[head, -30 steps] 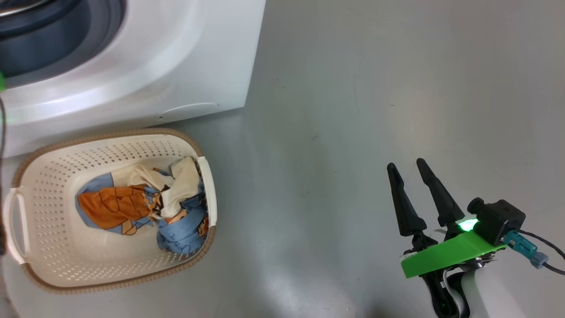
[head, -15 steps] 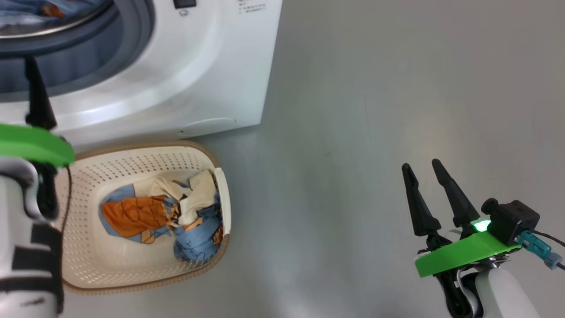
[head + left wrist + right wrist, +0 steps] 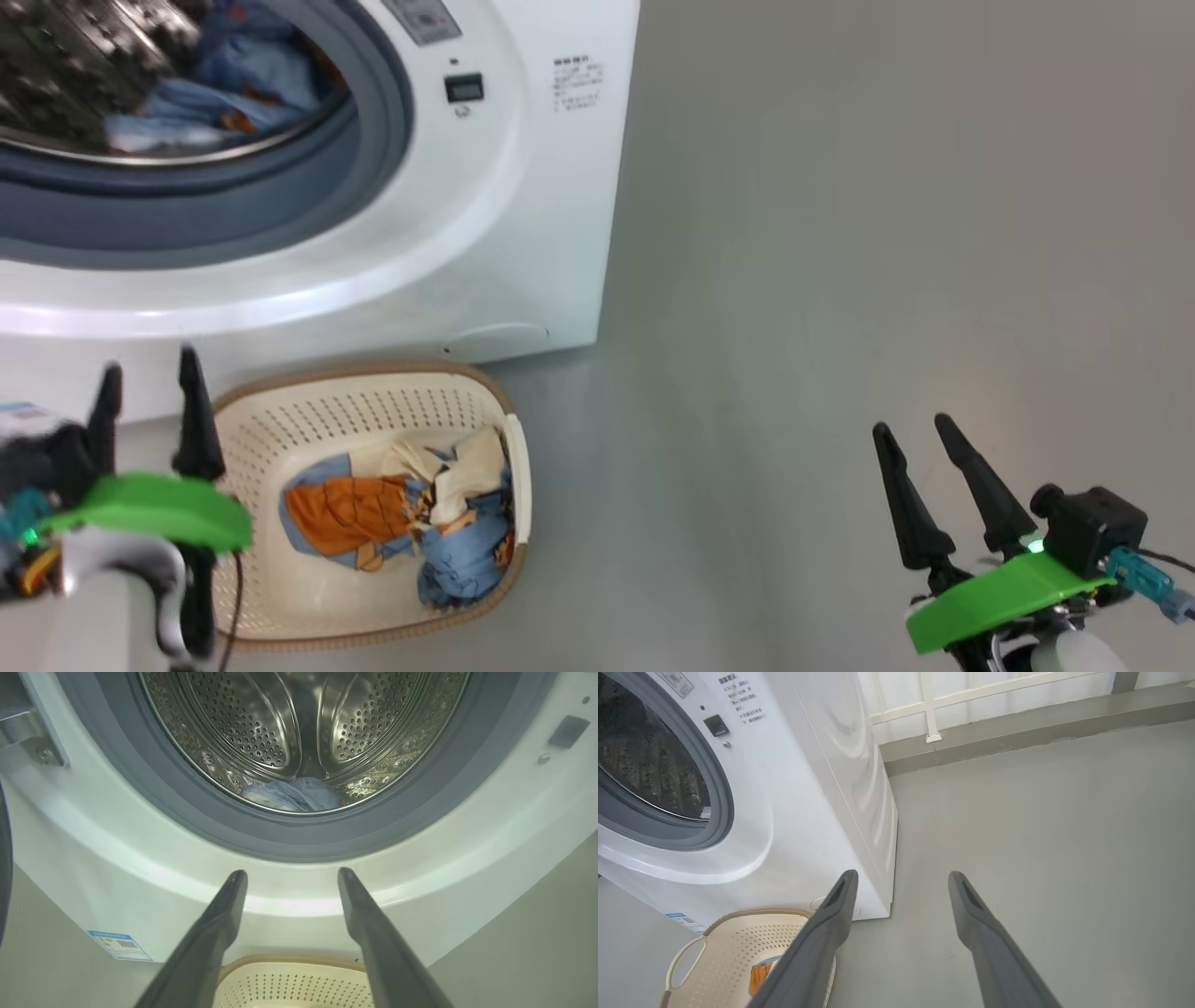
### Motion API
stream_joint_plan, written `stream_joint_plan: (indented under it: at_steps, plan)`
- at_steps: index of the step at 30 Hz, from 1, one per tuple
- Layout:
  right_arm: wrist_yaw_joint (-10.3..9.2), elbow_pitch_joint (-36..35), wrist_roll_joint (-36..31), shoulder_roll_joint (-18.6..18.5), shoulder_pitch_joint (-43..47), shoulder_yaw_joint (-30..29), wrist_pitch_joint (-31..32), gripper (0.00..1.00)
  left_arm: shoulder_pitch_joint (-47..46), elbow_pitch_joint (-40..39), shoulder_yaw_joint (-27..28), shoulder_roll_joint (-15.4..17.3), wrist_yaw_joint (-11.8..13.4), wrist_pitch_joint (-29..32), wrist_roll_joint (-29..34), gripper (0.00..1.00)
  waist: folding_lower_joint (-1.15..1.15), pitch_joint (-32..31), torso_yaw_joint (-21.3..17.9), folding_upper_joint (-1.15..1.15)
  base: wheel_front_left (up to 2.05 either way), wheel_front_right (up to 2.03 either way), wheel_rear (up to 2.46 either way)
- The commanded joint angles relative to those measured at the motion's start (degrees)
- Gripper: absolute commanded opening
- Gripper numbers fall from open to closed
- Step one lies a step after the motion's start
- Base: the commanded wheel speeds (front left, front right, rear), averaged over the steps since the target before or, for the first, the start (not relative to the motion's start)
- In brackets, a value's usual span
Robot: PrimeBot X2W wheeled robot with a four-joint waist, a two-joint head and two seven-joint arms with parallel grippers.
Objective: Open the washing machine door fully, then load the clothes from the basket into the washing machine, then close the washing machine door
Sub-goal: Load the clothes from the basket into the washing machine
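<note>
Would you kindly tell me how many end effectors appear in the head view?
2. The left end effector is at lower left, by the basket, open; the right end effector is at lower right over the floor, open. None seems hidden.

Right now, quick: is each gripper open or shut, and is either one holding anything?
Left gripper: open, holding nothing.
Right gripper: open, holding nothing.
</note>
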Motion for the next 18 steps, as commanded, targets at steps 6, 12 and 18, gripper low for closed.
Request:
stream_joint_plan:
  at_steps: [6,12,18]
  plan:
    - [0.16,-0.32,0.55,-2.15,3.83,1.58,-0.69,1.0,8.97,-5.02,2.46,0.13,-0.09,-0.3,1.03,1.0,0.0,-7.22,1.98,0.0,0.0,0.0,0.0]
    - [0.16,-0.28,0.97,-3.14,6.32,1.54,-0.69,1.0,14.35,-7.74,2.73,-0.8,-0.09,-0.3,1.68,1.0,0.0,-10.09,2.52,0.0,0.0,0.0,0.0]
    - [0.16,-0.29,1.59,-4.44,9.25,1.42,-0.69,1.0,20.2,-10.9,2.98,-1.55,-0.09,-0.3,2.96,1.0,0.0,-13.04,2.86,0.0,0.0,0.0,0.0]
